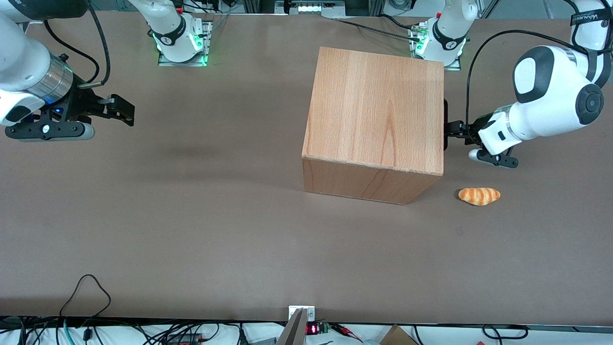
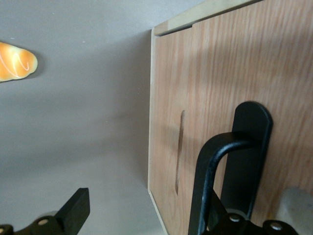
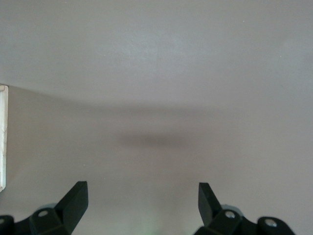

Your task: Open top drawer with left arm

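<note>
With the white left arm [image 1: 550, 103] bringing its small black two-finger gripper [image 1: 455, 130] spread wide around the tall light-wood drawer's [image 2: 234, 98] long black bar handle [image 2: 230, 171], the reach looks done; next, I judge, comes closing and pulling straight outward.

front view: high above, looking down on my whole counter [image 1: 191, 230] | left wrist view: rides my wrist, pressed close to the cabinet [image 1: 378, 120] front | shared: cabinet, bread roll [image 1: 479, 196] | right wrist view: low over bare counter
</note>
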You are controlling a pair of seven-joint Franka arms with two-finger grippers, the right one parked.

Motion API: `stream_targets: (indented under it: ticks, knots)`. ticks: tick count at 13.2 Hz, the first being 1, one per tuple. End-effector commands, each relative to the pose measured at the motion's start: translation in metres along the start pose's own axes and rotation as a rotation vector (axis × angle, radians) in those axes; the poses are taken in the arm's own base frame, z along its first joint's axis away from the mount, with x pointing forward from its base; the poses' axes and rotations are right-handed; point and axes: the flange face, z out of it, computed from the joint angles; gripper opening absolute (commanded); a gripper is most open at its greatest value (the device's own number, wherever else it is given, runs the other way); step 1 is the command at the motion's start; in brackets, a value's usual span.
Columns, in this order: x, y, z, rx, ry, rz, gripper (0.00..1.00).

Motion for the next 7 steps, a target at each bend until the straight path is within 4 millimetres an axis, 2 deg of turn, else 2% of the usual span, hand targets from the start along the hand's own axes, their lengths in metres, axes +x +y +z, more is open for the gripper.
stream_targets:
  ticks: [1, 7]
  knots:
    - [-0.001, -0.029, -0.001, 0.021, 0.008, -0.005, 1.00]
    - [-0.006, -0.056, -0.011, 0.050, 0.016, -0.036, 1.00]
